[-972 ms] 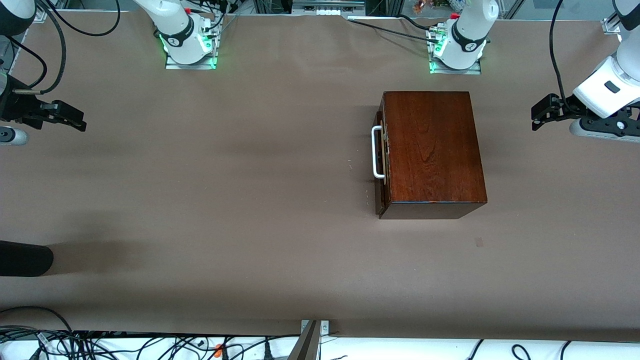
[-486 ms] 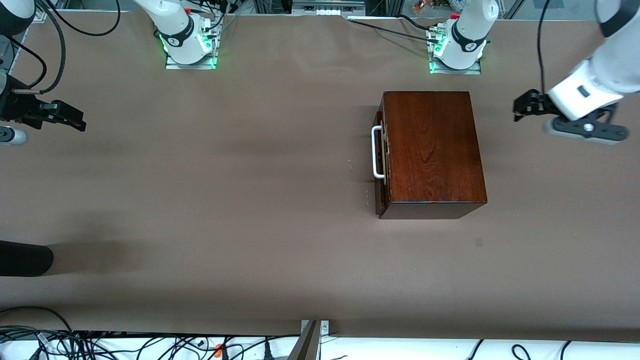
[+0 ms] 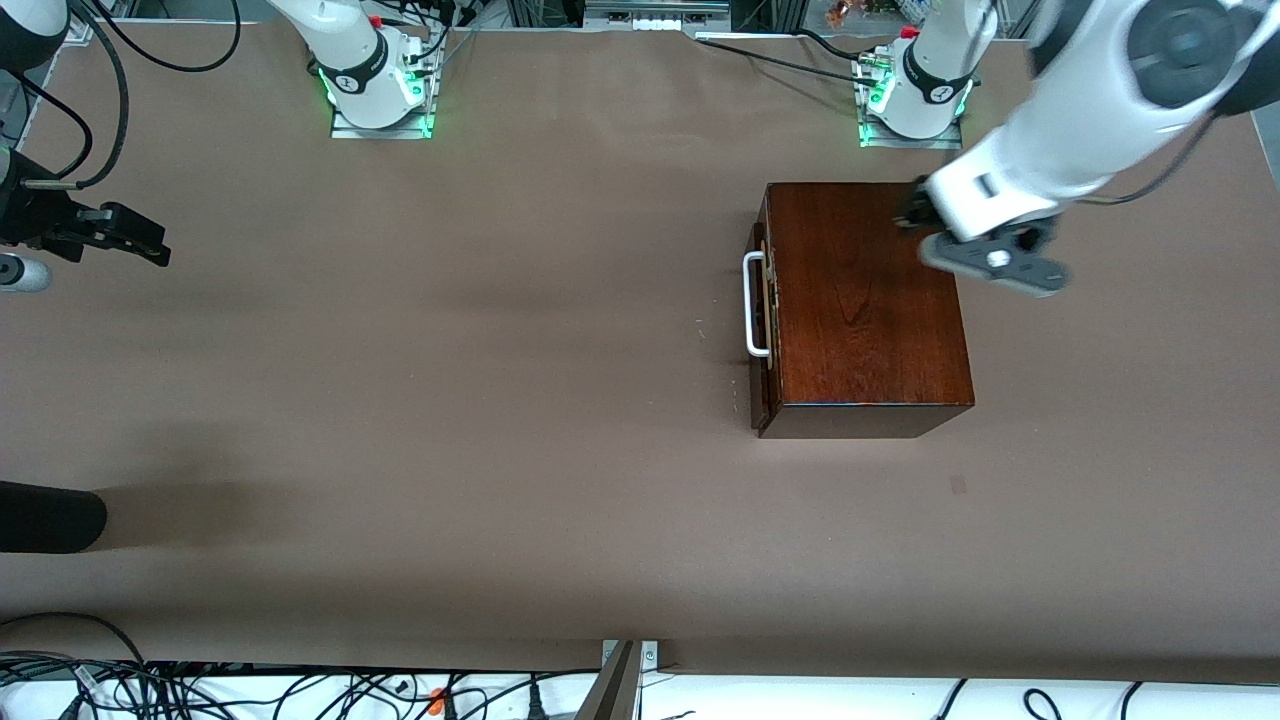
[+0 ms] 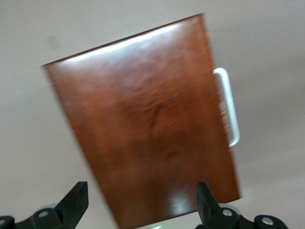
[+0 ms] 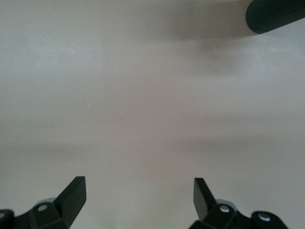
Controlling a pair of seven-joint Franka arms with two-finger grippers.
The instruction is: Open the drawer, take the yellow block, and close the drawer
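As one looks across the brown table [image 3: 500, 420] from its near edge, a tangle of black cables [image 3: 200, 690] lies along that edge at about 7 o'clock, and a dark ribbed cylinder [image 3: 50, 517] pokes in at 8 o'clock, at the right arm's end. Farther in, at roughly 3 o'clock from the table's middle, sits the glossy dark wooden box [image 3: 860, 300]. Its drawer [image 3: 760, 395] is pushed in, the front facing 9 o'clock, with the white bar handle [image 3: 751, 305] upon it. The left gripper [image 3: 912, 214] hangs over the box's top near the 1 o'clock corner, its fingers [image 4: 76, 200] spread apart and holding nothing. From that claw the handle lies at about 8 o'clock, with only the bare lid between them. Well apart, at 9 o'clock by the table's edge, the right gripper [image 3: 150, 247] waits over plain table, jaws wide and empty. Farthest off, the two bases [image 3: 375, 90] glow green at 11 and 1 o'clock; the round marks on them are too small to read.
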